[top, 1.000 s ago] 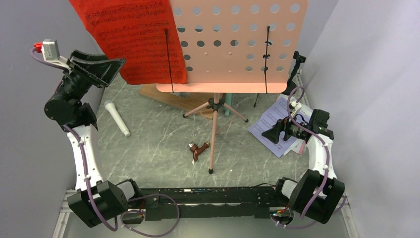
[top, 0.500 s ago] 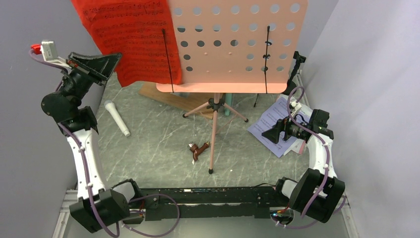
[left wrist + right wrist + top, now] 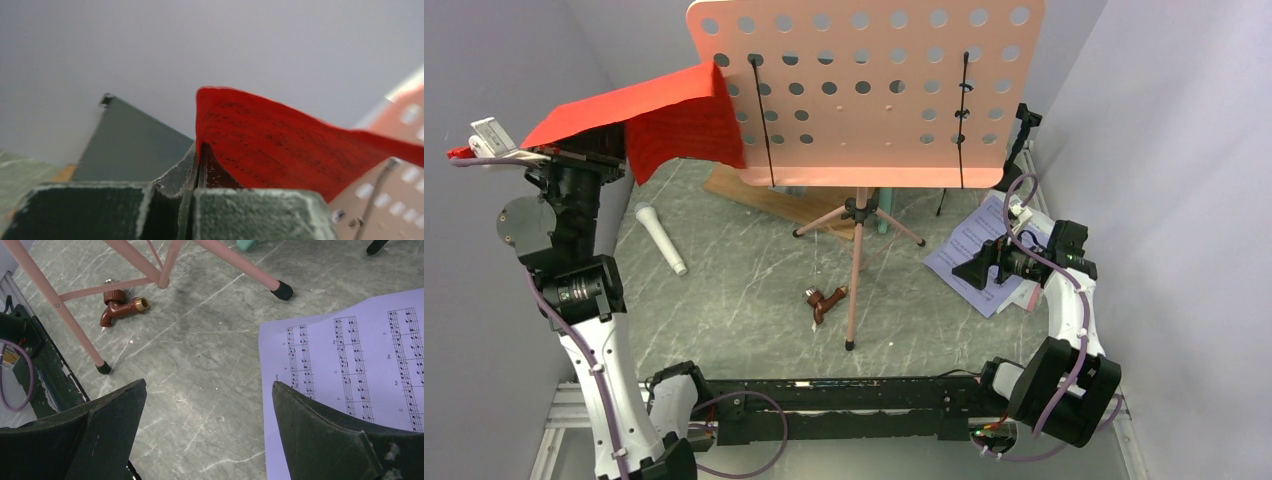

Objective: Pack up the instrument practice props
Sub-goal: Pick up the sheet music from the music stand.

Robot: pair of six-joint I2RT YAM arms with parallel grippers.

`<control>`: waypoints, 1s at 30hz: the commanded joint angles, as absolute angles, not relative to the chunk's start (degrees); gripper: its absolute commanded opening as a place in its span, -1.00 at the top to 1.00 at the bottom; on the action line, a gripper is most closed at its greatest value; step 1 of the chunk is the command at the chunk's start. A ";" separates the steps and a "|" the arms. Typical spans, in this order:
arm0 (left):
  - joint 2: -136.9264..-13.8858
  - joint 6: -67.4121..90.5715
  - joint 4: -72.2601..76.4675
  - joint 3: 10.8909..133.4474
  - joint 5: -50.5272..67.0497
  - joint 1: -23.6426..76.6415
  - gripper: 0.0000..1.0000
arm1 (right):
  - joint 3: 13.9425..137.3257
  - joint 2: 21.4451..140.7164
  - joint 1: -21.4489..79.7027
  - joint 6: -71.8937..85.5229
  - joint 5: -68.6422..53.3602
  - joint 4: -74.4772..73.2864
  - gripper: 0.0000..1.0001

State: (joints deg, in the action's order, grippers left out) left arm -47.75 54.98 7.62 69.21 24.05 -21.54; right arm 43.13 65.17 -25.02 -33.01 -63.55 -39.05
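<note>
Right end effector over marbled tabletop

one pink music desk, one red page, one lavender page, one white microphone, one brown piece

Bright even light, soft shadows; left wrist view blurred nearby

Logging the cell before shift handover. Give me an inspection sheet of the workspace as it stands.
Surface: grey marbled table, scratched.
Job's things: pink music desk upright on tripod; red sheet hanging off its left side; lavender sheet and white microphone lying flat.
Clutter: small brown piece near a tripod leg.
Claws: left claw shut on red sheet; right claw open over table beside lavender sheet.
Cables: purple cables along both arms.
Surroundings: plain grey walls.
</note>
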 commanded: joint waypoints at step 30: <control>-22.31 29.58 -57.63 64.69 11.26 -2.68 1.00 | 45.97 66.68 -22.90 -35.89 -63.16 -39.98 -0.99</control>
